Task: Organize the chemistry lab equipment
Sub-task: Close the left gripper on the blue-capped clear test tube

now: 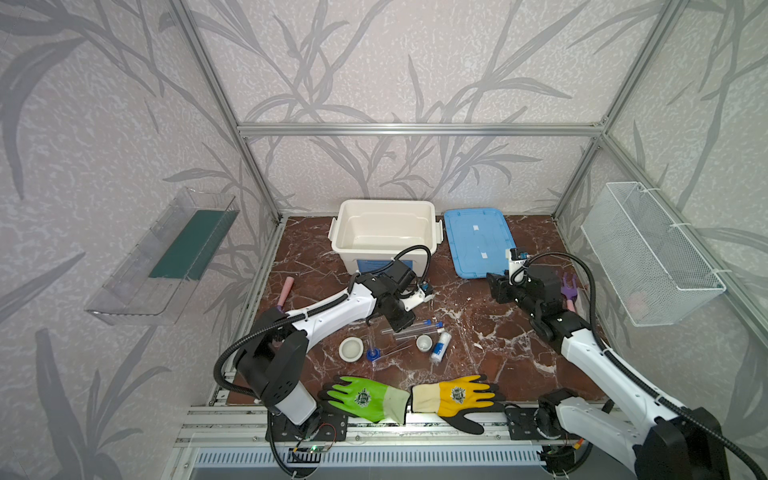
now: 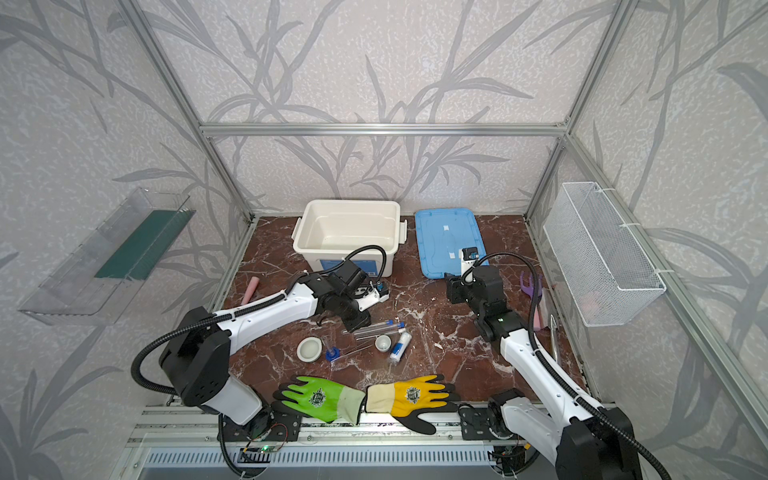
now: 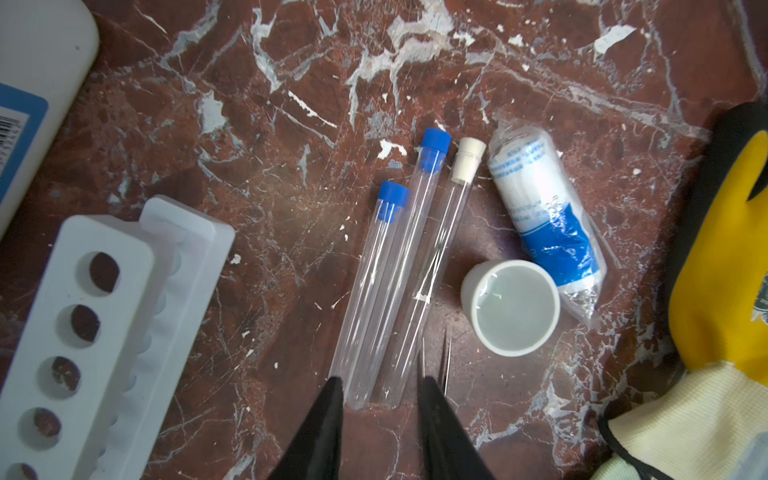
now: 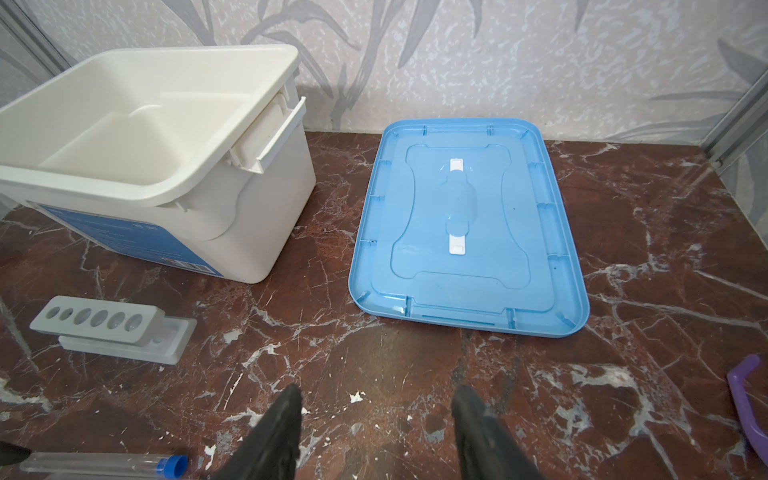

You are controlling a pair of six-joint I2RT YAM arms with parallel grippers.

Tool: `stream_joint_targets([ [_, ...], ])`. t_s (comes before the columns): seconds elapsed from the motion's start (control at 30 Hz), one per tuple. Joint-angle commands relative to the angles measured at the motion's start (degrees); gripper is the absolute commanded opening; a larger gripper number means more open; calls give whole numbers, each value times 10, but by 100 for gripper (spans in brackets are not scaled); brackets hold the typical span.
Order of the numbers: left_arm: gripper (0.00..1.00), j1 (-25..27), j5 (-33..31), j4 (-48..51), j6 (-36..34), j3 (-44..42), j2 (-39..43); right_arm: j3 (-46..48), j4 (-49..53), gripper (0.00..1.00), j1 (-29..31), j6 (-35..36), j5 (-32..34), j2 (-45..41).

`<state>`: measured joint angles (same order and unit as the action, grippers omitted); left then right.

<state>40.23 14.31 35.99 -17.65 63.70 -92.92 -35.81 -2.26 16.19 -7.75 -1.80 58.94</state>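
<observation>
Three clear plastic test tubes [image 1: 413,328], two blue-capped and one white-stoppered, lie side by side on the red marble tabletop [image 1: 478,340] in both top views, in front of the open cream plastic bin [image 1: 384,203]; the left gripper [image 1: 401,325] hangs over their closed ends, its arm stretched forward from the base and the wrist bent steeply down; the right gripper [image 1: 495,286] is well apart from them, raised beside the flat blue lid [image 1: 478,241], its arm reaching up the right side; the blue-based clear cylinder [image 1: 372,352] and wide white dish [image 1: 351,348] are near the tubes.

From the left wrist, the black fingers [image 3: 324,424] stand apart, straddling the tubes' rounded ends without clamping them; thin metal tweezers [image 3: 445,361] lie just beside one finger, with the small white cup-shaped dish [image 3: 510,307] and a white blue-printed wrapped roll [image 3: 544,216] beyond; the white six-hole rack [image 3: 83,332] is near, its visible holes empty. The step looks like picking a tube for the rack; the next move calls for closing on one tube only, since the three touch, and staying clear of the tweezers.

From the right wrist, the jaws are apart and empty over bare marble; the bin ahead holds nothing.
</observation>
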Motion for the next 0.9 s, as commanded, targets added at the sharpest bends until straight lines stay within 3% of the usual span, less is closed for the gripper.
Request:
stream_joint_targets([
  [0.0, 29, 4, -43, 32, -16, 16, -22, 4, -1, 59, 3, -10, -26, 9],
  [0.87, 25, 4, -73, 14, -33, 27, -85, 22, -22, 61, 5, -35, -22, 18],
])
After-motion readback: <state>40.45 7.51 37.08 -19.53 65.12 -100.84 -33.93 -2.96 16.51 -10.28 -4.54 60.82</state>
